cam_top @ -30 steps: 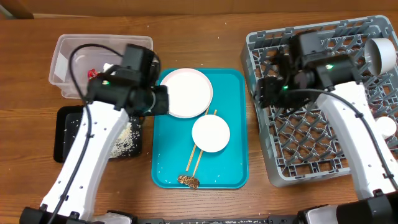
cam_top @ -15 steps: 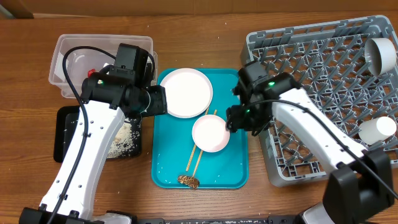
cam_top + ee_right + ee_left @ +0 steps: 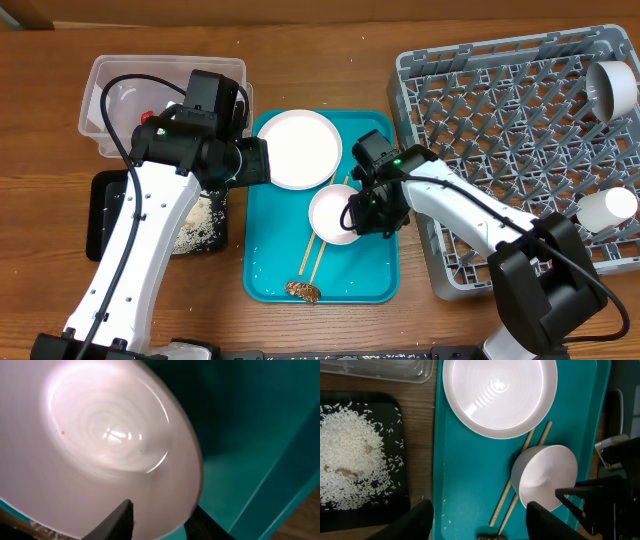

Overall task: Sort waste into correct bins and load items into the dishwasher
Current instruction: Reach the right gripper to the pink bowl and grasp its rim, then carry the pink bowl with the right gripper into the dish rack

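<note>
Wooden table, teal tray: right gripper is closing on the bowl's rim, which looks slick, light, breakable; left gripper wide, empty

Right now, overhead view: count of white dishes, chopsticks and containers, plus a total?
White dishes: 4 (plate, bowl, upper rack dish, lower rack dish)
Chopsticks: 2
Containers: 4 (clear tub, black tray, teal tray, rack)
Total: 10
</note>
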Motion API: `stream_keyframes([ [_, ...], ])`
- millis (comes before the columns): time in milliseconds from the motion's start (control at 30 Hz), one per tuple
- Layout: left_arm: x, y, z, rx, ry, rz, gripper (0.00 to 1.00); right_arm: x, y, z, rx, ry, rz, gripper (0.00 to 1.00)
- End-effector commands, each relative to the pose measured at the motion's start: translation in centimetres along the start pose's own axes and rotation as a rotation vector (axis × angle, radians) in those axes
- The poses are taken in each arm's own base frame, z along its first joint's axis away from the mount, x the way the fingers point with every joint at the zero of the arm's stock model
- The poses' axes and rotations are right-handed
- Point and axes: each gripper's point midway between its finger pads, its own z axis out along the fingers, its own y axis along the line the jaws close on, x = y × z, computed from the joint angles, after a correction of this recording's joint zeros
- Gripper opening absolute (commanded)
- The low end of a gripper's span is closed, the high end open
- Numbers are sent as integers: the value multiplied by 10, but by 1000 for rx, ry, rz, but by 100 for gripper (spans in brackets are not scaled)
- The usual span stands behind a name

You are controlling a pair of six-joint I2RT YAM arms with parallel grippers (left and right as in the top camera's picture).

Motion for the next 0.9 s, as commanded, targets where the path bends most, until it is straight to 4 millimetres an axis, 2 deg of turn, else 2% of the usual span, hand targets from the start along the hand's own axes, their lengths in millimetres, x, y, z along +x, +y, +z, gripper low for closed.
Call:
stream_keyframes([
  [0,0,-1,3,5,9,-16,62,-4,2,-1,-7,-19,29,35],
  [167,1,-1,3,5,10,-16,62,-9,1,-1,-3,-40,129,19],
  [333,1,-1,3,4,10,-16,62,-12,0,-1,6,-56,163,13],
  [467,1,-1,3,4,11,-16,62,-14,-3,-1,22,-66,166,4],
  [600,1,-1,3,4,11,-16,62,-21,-3,-10,25,-92,168,4],
  [733,1,-1,3,4,11,-16,63,-42,-7,-51,58,-203,167,4],
  [833,1,-1,3,4,11,-16,63,-63,-18,-109,127,-368,162,4],
  [867,1,-1,3,3,9,-16,63,-74,-28,-142,180,-470,182,4],
])
